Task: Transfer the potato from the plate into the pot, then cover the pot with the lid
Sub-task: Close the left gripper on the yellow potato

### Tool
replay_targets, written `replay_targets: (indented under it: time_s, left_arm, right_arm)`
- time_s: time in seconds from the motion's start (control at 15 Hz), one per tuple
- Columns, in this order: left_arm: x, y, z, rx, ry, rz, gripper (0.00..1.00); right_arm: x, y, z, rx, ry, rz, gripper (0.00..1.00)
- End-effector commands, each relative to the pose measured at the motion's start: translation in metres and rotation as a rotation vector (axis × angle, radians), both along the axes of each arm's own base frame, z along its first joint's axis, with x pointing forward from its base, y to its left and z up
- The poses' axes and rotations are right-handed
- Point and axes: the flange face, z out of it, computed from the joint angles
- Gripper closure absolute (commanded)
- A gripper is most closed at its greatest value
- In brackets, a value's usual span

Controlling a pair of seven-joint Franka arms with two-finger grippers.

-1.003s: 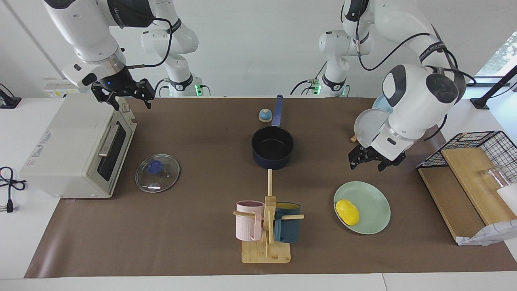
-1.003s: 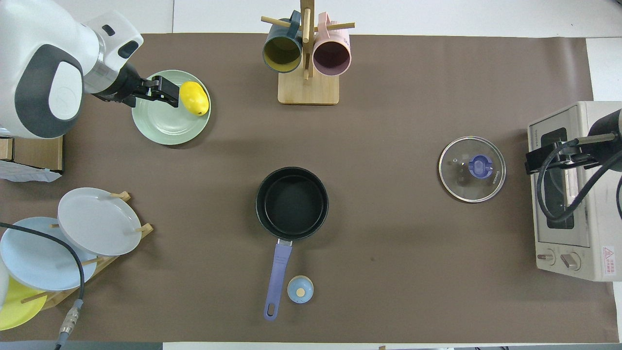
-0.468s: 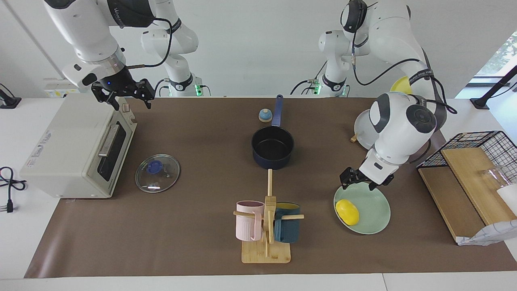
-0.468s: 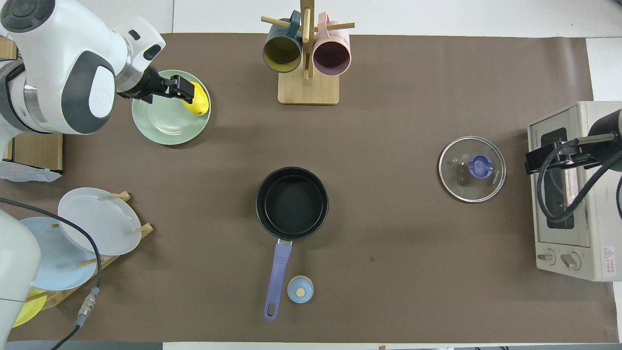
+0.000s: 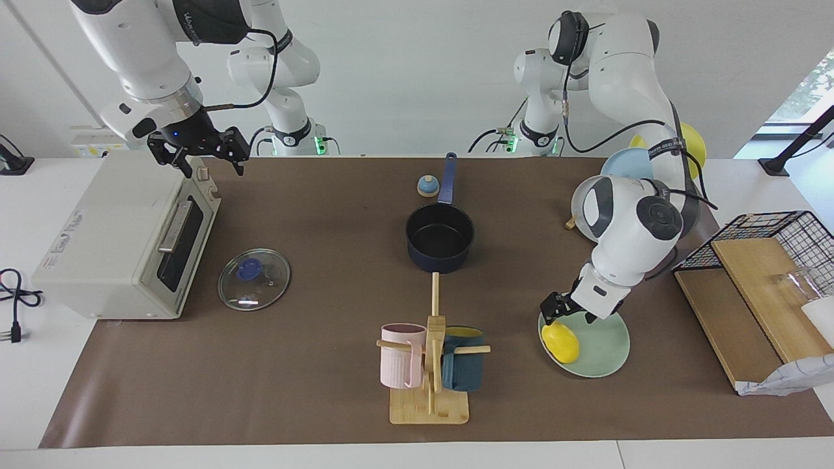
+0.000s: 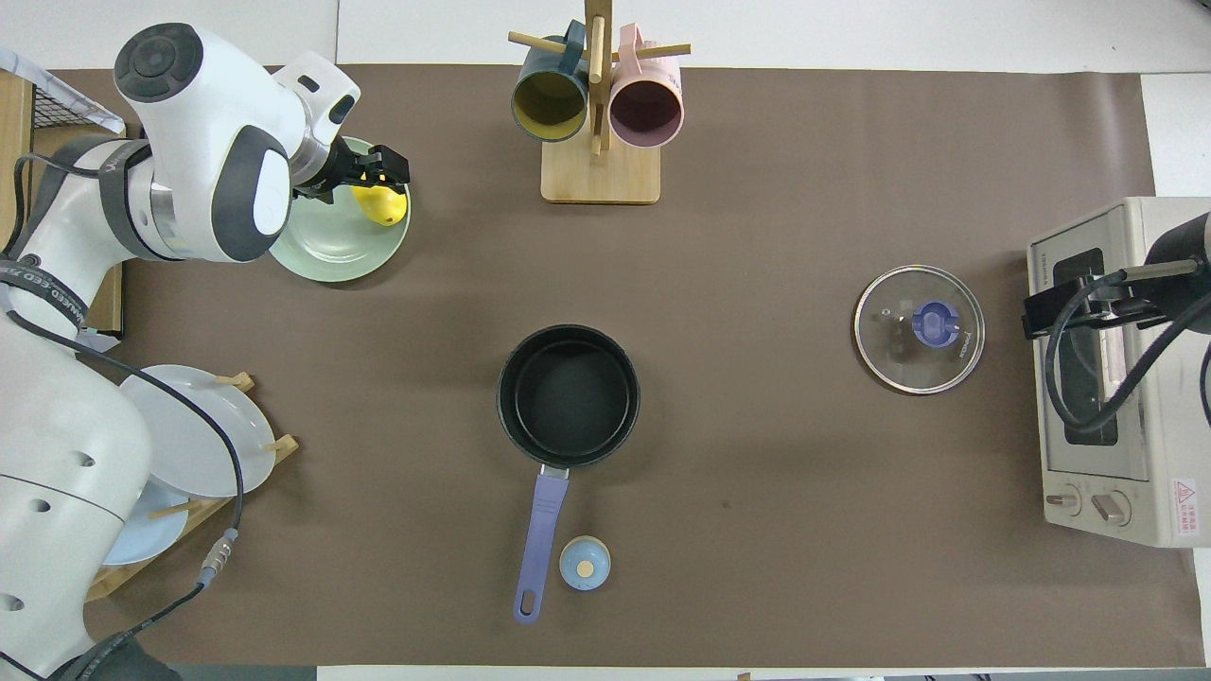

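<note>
The potato point(image 5: 560, 342) lies on the plate point(image 5: 603, 348), at about nine o'clock on it in the facing view, toward the left arm's end of the table. The left gripper point(image 5: 564, 311) is right down at the potato's top, its dark fingers point(image 6: 388, 166) spread apart on either side of it; whether they touch it cannot be told. The pot point(image 5: 440, 238) stands empty mid-table, at roughly ten o'clock from the plate in the facing view, handle pointing to twelve. The lid point(image 5: 253, 278) rests flat on the mat near the toaster oven point(image 5: 124, 238). The right gripper point(image 5: 206, 155) hangs over the oven's top corner, fingers parted, holding nothing.
</note>
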Motion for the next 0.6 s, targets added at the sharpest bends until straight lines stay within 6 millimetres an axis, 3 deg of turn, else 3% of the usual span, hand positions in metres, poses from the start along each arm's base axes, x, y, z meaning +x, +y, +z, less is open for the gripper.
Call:
replay_targets:
  time_s: [0.0, 0.53]
  left_arm:
    - [-0.002, 0.0, -0.011, 0.018, 0.003, 0.056, 0.0]
    - [-0.004, -0.002, -0.02, -0.002, -0.01, 0.179, 0.0]
  right_arm:
    - [-0.004, -0.001, 0.003, 0.011, 0.002, -0.022, 0.0]
    - [-0.004, -0.001, 0.002, 0.011, 0.006, -0.022, 0.0]
